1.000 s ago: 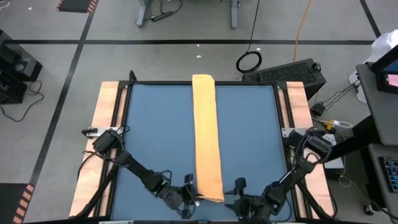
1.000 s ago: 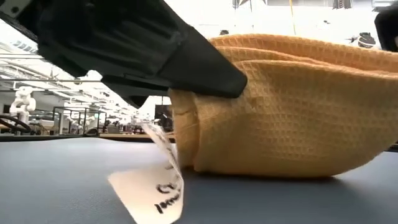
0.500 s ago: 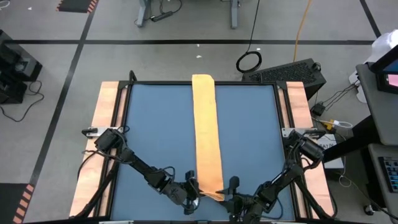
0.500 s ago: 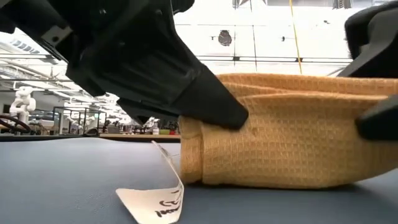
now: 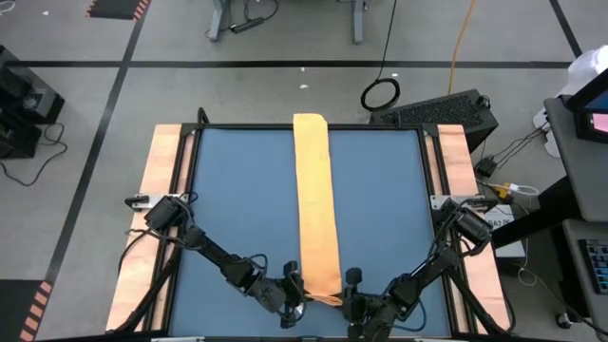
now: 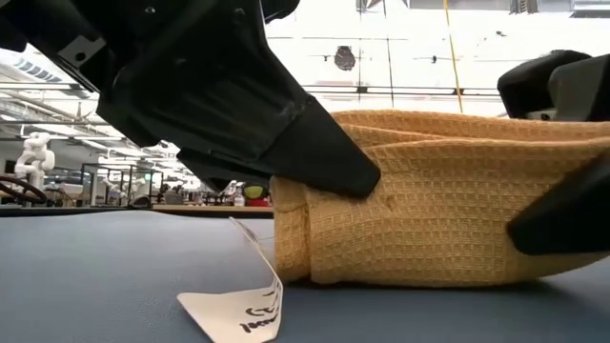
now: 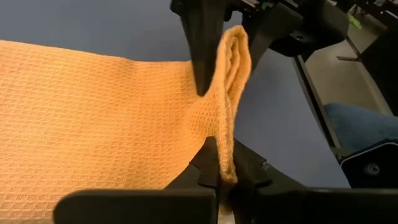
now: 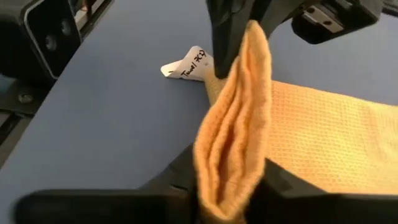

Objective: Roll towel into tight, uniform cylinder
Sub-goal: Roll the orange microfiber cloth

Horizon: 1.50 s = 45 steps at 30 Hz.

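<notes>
**Pinching the near hem of a soft waffle towel**

Holding the towel's near end, both hands sit at the desk's front edge. The left hand [image 5: 293, 302] is clamped narrow on the corner that carries the white tag [image 6: 236, 316]; its wrist view shows the hem squeezed into a thin upright fold between dark fingers [image 7: 200, 59]. The right hand [image 5: 350, 302] has the opposite near corner bunched between its fingers, though I cannot tell whether that grip is fully closed.

The towel [image 5: 315, 204] looks light and limp, a waffle-weave cloth folded into a long narrow strip. It will sag and bunch wherever it is lifted, and the layers may slide apart, but the textured weave should give the fingers good purchase. In my judgement the best hold is where they are now: the two near corners, low on the hem, so the edge turns over evenly and the roll starts straight.

From there the strip runs flat down the middle of the blue desk [image 5: 237, 209] to its far edge.

Count: one towel, one tag, two hands, one desk.
</notes>
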{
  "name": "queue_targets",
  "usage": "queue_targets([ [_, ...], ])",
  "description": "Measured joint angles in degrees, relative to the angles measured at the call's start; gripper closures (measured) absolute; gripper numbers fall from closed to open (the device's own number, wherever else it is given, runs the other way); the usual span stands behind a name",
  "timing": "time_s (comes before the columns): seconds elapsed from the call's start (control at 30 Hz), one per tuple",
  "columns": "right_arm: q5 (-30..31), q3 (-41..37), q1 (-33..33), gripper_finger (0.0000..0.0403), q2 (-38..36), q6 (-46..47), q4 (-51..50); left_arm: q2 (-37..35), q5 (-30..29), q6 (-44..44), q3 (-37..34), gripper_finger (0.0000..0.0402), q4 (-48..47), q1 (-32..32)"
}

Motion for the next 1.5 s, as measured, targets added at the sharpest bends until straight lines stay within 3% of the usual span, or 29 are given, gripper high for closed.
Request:
queue_targets([
  [0.13,-0.09,0.0,0.02,0.0392,0.0,2.47,0.2,0.0,-0.08,0.01,0.0,0.037,0.0,-0.04],
  [0.37,-1.34,0.0,-0.66,0.0399,0.0,11.31,0.39,0.0,-1.65,2.95,0.0,0.0346,0.0,-1.68],
  [0.57,-1.97,0.0,-1.83,0.0401,0.0,17.58,0.32,0.0,-8.07,2.69,0.0,0.025,-1.72,-4.16],
  [0.77,-9.84,0.0,-4.73,0.0401,-0.02,24.68,-0.01,-2.8,-14.74,-2.76,-0.04,0.0166,-10.42,-6.67],
  [0.97,-13.15,0.02,-6.74,0.0402,-0.11,27.33,0.15,-3.96,-18.28,-4.25,-0.04,0.0151,-12.2,-9.77],
  [1.1,-13.64,0.03,-7.04,0.0402,-0.78,27.39,-0.11,-2.14,-22.6,-4.67,-0.04,0.015,-8.81,-10.64],
  [1.23,-13.63,0.0,-7.04,0.0403,-2.46,28.21,-0.91,0.46,-24.14,1.51,-0.06,0.0143,-0.64,-10.67],
  [1.37,-13.53,0.0,-7.1,0.0403,-2.93,28.99,-0.92,3.69,-23.45,7.71,-0.04,0.0098,8.24,-9.92],
  [1.5,-13.73,0.0,-7.13,0.0403,-2.95,30.34,-0.96,5.71,-24.93,10.53,0.41,0.0038,10.1,-9.1],
])
